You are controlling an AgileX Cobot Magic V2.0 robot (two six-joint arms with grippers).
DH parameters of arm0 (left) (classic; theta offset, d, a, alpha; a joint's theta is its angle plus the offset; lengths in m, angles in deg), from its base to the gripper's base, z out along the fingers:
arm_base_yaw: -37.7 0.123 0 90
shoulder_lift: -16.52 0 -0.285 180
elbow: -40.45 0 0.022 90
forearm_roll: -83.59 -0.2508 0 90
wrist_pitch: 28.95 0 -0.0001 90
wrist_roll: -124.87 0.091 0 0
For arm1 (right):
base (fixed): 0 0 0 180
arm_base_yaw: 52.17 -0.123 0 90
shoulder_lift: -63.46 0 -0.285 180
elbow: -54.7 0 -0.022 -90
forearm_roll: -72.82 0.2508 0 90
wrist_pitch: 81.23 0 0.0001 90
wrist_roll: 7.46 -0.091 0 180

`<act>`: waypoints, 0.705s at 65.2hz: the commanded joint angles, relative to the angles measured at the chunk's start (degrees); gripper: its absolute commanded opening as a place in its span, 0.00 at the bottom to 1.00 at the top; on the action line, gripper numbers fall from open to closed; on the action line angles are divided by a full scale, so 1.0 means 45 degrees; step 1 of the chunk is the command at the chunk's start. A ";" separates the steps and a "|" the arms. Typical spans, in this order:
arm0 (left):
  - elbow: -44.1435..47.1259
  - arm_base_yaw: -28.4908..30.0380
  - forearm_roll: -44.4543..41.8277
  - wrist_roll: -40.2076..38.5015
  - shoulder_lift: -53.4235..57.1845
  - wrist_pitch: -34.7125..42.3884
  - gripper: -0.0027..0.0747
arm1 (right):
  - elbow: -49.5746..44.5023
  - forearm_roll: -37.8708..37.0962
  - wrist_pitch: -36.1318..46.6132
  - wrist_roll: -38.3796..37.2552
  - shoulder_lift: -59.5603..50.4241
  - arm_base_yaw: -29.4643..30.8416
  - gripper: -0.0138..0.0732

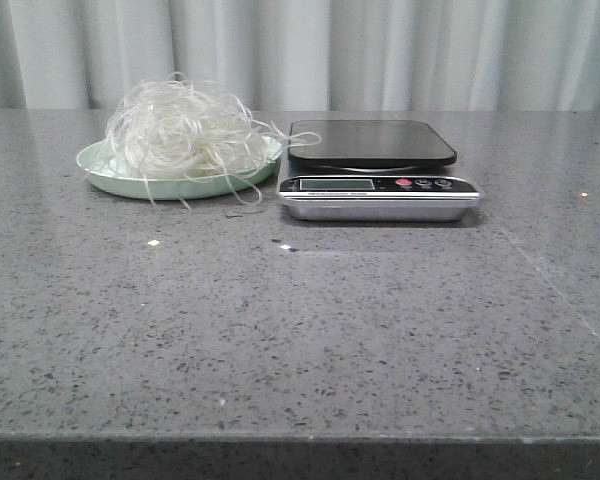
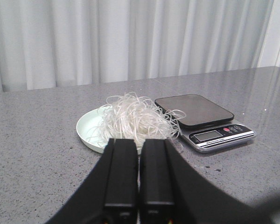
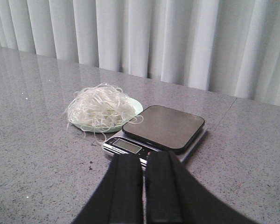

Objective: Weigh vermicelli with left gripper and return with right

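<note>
— Where's the vermicelli (image 1: 185, 128)?

— Upper left of my front view: a round, fluffy tangle with no clear long axis, heaped in the pale green plate (image 1: 105, 172), strands trailing toward the scale (image 1: 378, 168).

— Grippers?

— Left gripper (image 2: 139, 175) and right gripper (image 3: 144, 186) both pressed nearly closed, empty.

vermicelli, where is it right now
In the front view the vermicelli is piled on the pale green plate at the back left of the table, just left of the scale, with a few strands reaching toward the scale's platform.
</note>
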 commanded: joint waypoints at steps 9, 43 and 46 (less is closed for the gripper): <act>-0.0289 0.0023 0.0175 0.0025 -0.0151 0.1002 0.20 | 0.0291 -0.0082 0.0960 0.0074 0.0146 0.0067 0.38; 0.2783 0.3622 -0.1177 -0.0111 0.0729 0.3129 0.20 | 0.0291 -0.0082 0.0960 0.0074 0.0146 0.0067 0.38; 0.3058 0.4137 -0.1177 -0.0111 0.1033 0.3195 0.20 | 0.0291 -0.0082 0.0960 0.0074 0.0146 0.0067 0.38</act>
